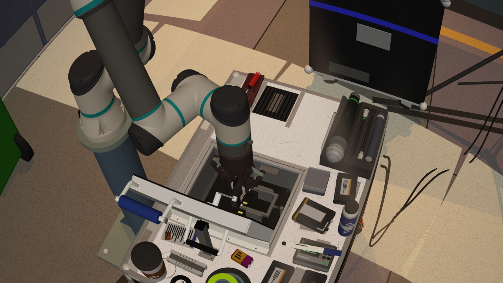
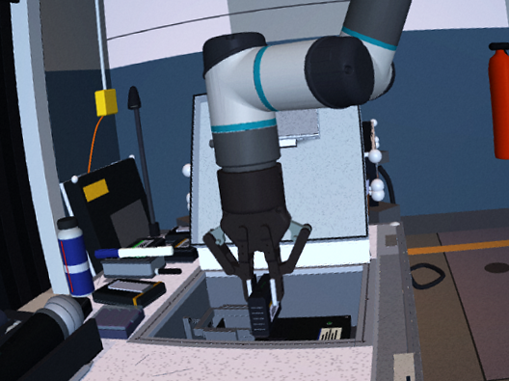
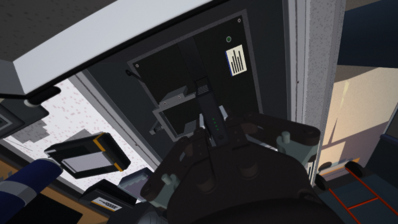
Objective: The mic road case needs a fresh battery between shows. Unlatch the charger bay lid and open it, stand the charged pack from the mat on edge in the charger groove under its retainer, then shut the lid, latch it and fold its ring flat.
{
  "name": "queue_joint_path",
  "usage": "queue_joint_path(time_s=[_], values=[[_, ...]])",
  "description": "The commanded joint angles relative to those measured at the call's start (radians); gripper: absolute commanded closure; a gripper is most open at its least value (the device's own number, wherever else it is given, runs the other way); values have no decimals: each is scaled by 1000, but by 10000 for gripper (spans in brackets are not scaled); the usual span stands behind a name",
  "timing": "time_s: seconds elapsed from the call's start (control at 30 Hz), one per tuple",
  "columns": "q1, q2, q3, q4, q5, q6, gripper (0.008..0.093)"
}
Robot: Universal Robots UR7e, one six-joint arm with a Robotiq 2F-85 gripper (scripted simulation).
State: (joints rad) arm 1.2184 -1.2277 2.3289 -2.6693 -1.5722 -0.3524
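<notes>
My gripper (image 2: 261,292) points straight down into the open charger bay (image 1: 242,192) in the middle of the case top. The charged pack (image 2: 261,311), a slim black block with a row of green dots on its upper edge (image 3: 214,125), is held on edge between the closed fingers, hanging just above the black charger base. The grey retainer frame (image 1: 262,204) sits on that base beside the pack, on the side towards the spare packs. The bay lid (image 2: 287,172) stands open and upright behind the gripper, with its blue-gripped handle (image 1: 139,209) on the outer face.
A black microphone tray (image 1: 351,135) sits at the far right of the case top. Another pack with orange edges (image 1: 313,214), a small grey mat (image 1: 316,181), a blue bottle (image 1: 348,218) and a marker on a tester (image 1: 311,248) lie right of the bay. A tape roll (image 1: 225,276) and a cup (image 1: 147,260) stand near the front edge.
</notes>
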Motion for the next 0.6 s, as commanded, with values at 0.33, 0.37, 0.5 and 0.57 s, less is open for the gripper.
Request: queue_joint_path(time_s=[0.33, 0.37, 0.5, 0.57], values=[[1, 10, -4, -11, 1, 1, 934], [1, 11, -5, -12, 1, 1, 934], [2, 15, -6, -14, 1, 2, 934], [2, 17, -6, -16, 1, 2, 934]])
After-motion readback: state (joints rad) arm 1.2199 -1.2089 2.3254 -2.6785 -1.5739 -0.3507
